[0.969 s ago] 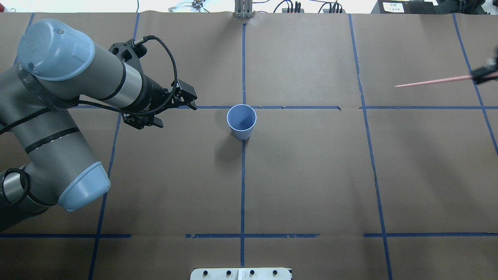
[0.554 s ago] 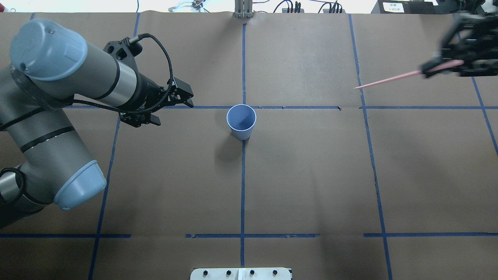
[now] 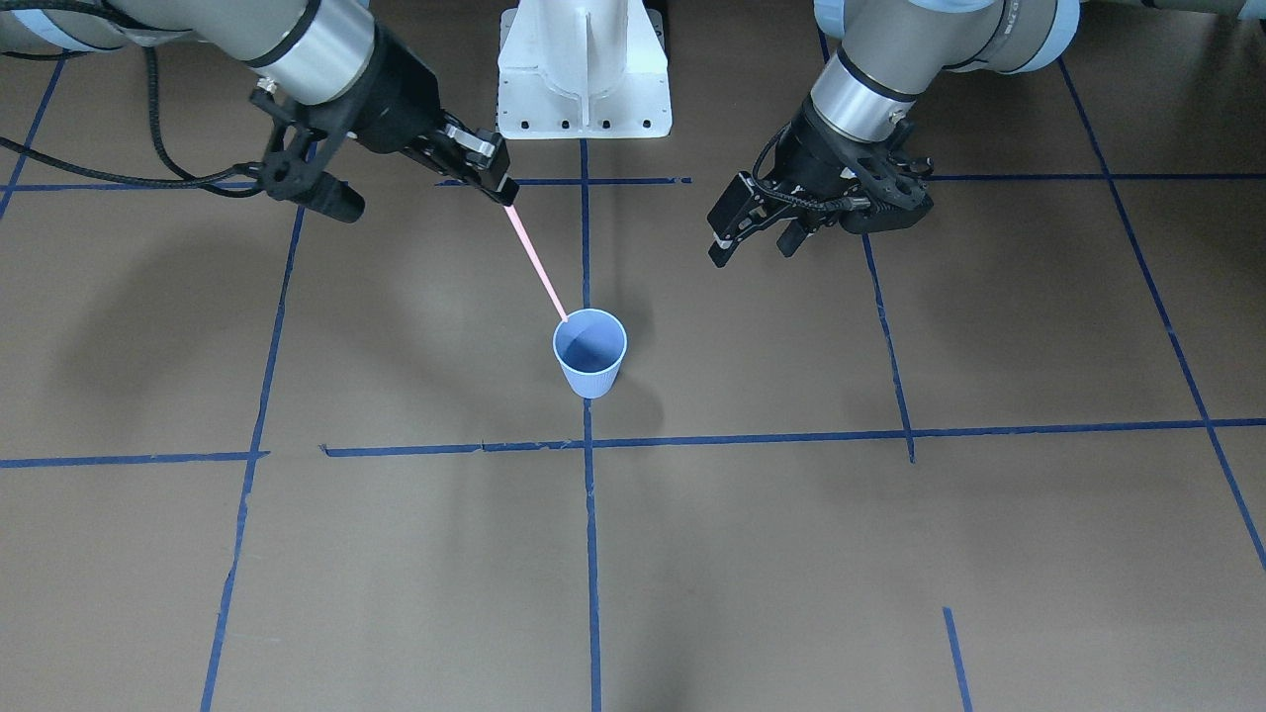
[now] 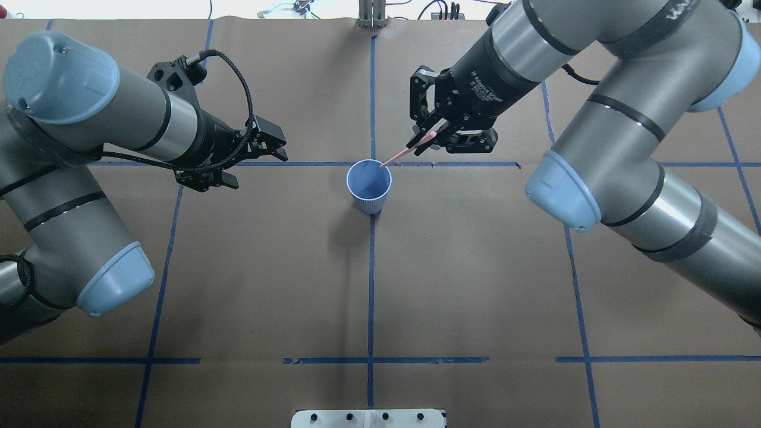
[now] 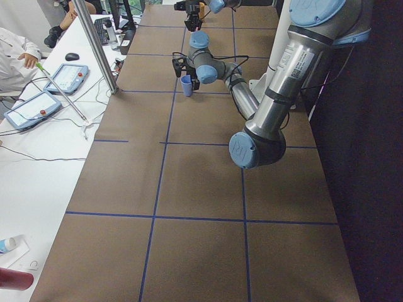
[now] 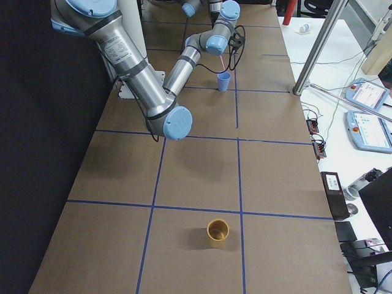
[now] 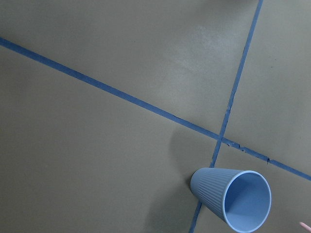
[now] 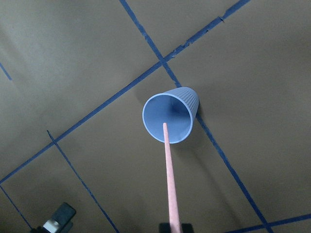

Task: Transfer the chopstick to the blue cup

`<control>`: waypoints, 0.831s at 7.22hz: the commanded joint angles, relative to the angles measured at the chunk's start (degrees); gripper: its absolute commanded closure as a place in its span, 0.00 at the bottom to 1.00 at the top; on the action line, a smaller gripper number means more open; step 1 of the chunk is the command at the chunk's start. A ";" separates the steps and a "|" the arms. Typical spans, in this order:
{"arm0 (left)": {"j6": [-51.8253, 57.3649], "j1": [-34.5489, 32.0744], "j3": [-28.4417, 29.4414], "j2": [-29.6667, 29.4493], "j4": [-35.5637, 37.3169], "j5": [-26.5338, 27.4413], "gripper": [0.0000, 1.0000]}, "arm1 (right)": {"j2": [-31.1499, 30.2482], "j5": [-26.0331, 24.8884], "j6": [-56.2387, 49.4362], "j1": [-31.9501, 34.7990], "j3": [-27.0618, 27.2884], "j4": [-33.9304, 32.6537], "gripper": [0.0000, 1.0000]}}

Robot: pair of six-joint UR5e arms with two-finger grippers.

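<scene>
Swung in from the right edge, my right gripper (image 4: 425,137) pinches the chopstick (image 4: 399,156) by its upper end, tip slanting down over the mouth of the blue cup (image 4: 369,185). My left gripper (image 4: 274,151) hangs open and empty, farther off.

I'm seeing only a sliver of chopstick (image 7: 306,226) at L wrist cam's edge; its top's hiding inside R hand (image 3: 501,190).

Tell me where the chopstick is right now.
In the overhead view the chopstick slants from the right gripper, right of centre, its tip over the blue cup.
</scene>
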 commanded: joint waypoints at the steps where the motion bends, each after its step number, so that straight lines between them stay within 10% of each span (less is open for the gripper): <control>1: -0.05 0.01 0.10 0.38 -0.09 0.00 0.00 | 1.90 -2.99 0.22 -2.01 -4.19 3.22 0.99; 4: 0.12 0.01 0.10 1.26 -0.88 -0.09 0.00 | 2.69 -3.61 0.13 -4.38 -8.16 4.04 0.97; 6: 0.30 -0.07 0.10 1.26 -0.88 -0.09 0.00 | 4.44 -3.61 -0.04 -4.92 -12.45 3.86 0.59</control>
